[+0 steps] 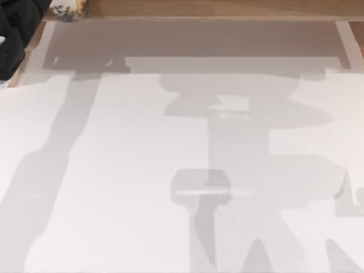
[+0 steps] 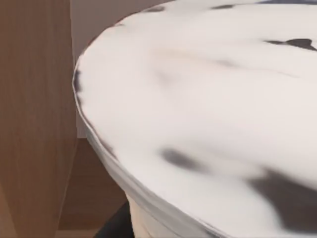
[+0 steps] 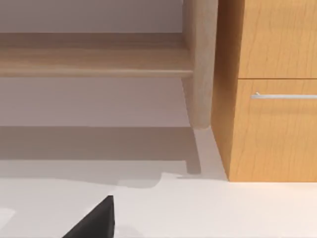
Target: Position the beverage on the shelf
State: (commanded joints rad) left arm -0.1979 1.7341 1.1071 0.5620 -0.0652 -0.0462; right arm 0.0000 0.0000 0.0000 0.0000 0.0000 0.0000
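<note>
The beverage [image 1: 68, 8] shows at the top view's far left as a white lid flecked with dark spots, over the left end of the shelf [image 1: 216, 8], a long light-brown board along the table's back. My left arm [image 1: 20, 28] reaches in beside it from the left. In the left wrist view the white lid [image 2: 208, 114] sits very close to the camera, with a wooden leg [image 2: 34, 119] right next to it. I cannot tell whether the cup rests on the board. A black part of my right gripper [image 3: 94, 220] hangs low over the white table, facing the shelf board [image 3: 94, 59].
A wooden cabinet [image 3: 272, 89] with a metal drawer handle [image 3: 285, 95] stands beside the shelf's right leg [image 3: 200, 64]. The white table [image 1: 114, 187] spreads out in front of the shelf, crossed by grey shadows of the arms.
</note>
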